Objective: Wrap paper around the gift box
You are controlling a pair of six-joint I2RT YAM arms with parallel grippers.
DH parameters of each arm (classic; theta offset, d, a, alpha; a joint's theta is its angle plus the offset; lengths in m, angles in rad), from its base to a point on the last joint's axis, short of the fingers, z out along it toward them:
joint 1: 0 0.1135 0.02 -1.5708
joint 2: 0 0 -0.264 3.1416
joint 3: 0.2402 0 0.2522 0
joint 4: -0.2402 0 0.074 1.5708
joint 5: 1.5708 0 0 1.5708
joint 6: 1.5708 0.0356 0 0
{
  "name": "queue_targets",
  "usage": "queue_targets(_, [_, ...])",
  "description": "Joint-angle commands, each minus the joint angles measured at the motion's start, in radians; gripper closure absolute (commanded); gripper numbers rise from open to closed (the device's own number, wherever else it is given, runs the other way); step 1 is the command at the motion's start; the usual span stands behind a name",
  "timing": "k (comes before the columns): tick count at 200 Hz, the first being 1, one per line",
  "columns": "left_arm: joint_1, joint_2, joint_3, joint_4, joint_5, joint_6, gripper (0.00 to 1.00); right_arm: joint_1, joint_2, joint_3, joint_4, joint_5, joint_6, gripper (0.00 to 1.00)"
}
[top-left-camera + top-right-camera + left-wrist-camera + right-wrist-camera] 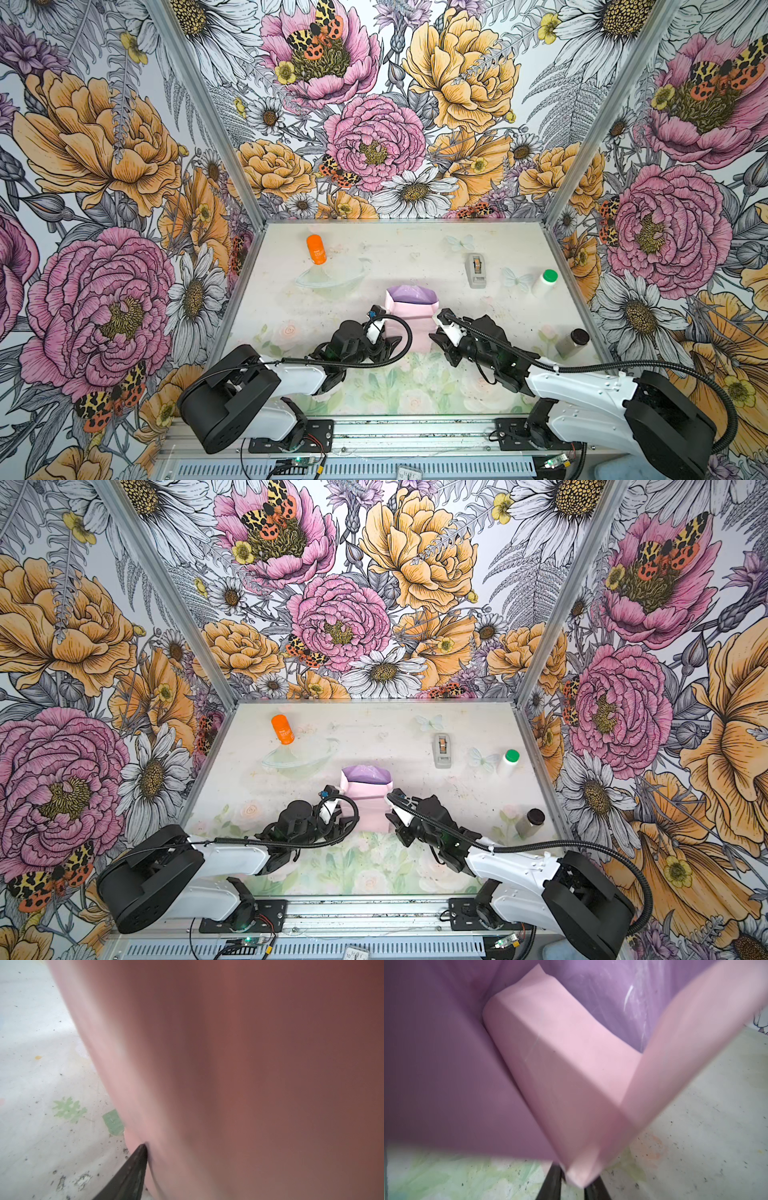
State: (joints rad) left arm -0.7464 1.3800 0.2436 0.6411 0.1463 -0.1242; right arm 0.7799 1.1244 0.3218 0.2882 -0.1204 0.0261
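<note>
The paper (409, 318) (368, 802) stands folded up mid-table, pale pink outside with the lilac side (409, 293) showing inside at the top. The gift box is hidden under it. My left gripper (387, 336) (343, 812) presses against the paper's left side. In the left wrist view one dark finger (137, 1165) dents the pink paper (228, 1084), which hides the other finger. My right gripper (436, 328) (392, 808) is at the paper's right side. In the right wrist view my right gripper (574, 1186) is shut on a folded pink corner of the paper (560, 1064).
An orange bottle (316, 249) sits at the back left. A grey tape dispenser (476, 270), a white bottle with a green cap (545, 282) and a dark-capped jar (572, 343) stand to the right.
</note>
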Motion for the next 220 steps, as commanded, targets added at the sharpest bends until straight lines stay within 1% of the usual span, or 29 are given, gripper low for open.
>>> queue_targets(1, [-0.023, 0.037, -0.033, 0.079, 0.017, -0.026, 0.40, 0.034, 0.006, -0.012, 0.008, -0.023, 0.002, 0.80])
queue_targets(12, [-0.023, 0.045, -0.039, 0.108, 0.017, -0.040, 0.39, 0.036, 0.004, -0.012, 0.011, -0.021, 0.004, 0.80])
queue_targets(19, [-0.022, 0.041, -0.040, 0.115, 0.016, -0.047, 0.38, 0.035, -0.006, -0.013, 0.013, -0.020, 0.007, 0.77])
queue_targets(26, [-0.021, 0.031, -0.038, 0.112, 0.010, -0.061, 0.36, 0.035, -0.028, -0.014, 0.015, -0.014, 0.010, 0.71])
queue_targets(47, [-0.022, -0.040, -0.015, 0.039, -0.002, -0.084, 0.29, 0.035, -0.117, -0.016, -0.007, 0.010, 0.025, 0.59])
queue_targets(60, [-0.022, -0.106, 0.001, -0.038, -0.016, -0.087, 0.24, 0.034, -0.198, -0.018, -0.038, 0.033, 0.043, 0.51])
queue_targets(73, [-0.022, -0.177, 0.002, -0.096, -0.034, -0.095, 0.20, 0.033, -0.278, -0.022, -0.072, 0.054, 0.064, 0.46])
queue_targets(98, [-0.016, -0.328, 0.006, -0.220, -0.057, -0.107, 0.12, 0.032, -0.398, -0.019, -0.135, 0.077, 0.101, 0.40])
queue_targets(105, [-0.015, -0.369, 0.010, -0.256, -0.069, -0.111, 0.10, 0.030, -0.422, -0.017, -0.146, 0.083, 0.115, 0.36])
queue_targets(109, [-0.014, -0.391, 0.013, -0.277, -0.071, -0.111, 0.09, 0.029, -0.433, -0.018, -0.148, 0.090, 0.124, 0.31])
queue_targets(117, [-0.013, -0.433, 0.018, -0.310, -0.077, -0.110, 0.08, 0.029, -0.451, -0.021, -0.143, 0.102, 0.144, 0.24])
queue_targets(127, [-0.011, -0.478, 0.024, -0.343, -0.085, -0.110, 0.07, 0.028, -0.461, -0.025, -0.128, 0.107, 0.155, 0.21])
queue_targets(141, [-0.009, -0.524, 0.031, -0.374, -0.085, -0.110, 0.06, 0.028, -0.456, -0.022, -0.111, 0.099, 0.150, 0.19])
queue_targets(162, [0.000, -0.555, 0.039, -0.399, -0.078, -0.118, 0.06, 0.028, -0.416, 0.005, -0.097, 0.064, 0.135, 0.19])
queue_targets(197, [0.028, -0.550, 0.064, -0.409, -0.067, -0.151, 0.05, 0.028, -0.319, 0.059, -0.082, 0.026, 0.108, 0.19])
queue_targets(220, [0.062, -0.534, 0.094, -0.426, -0.033, -0.176, 0.05, 0.027, -0.262, 0.081, -0.051, 0.021, 0.098, 0.19])
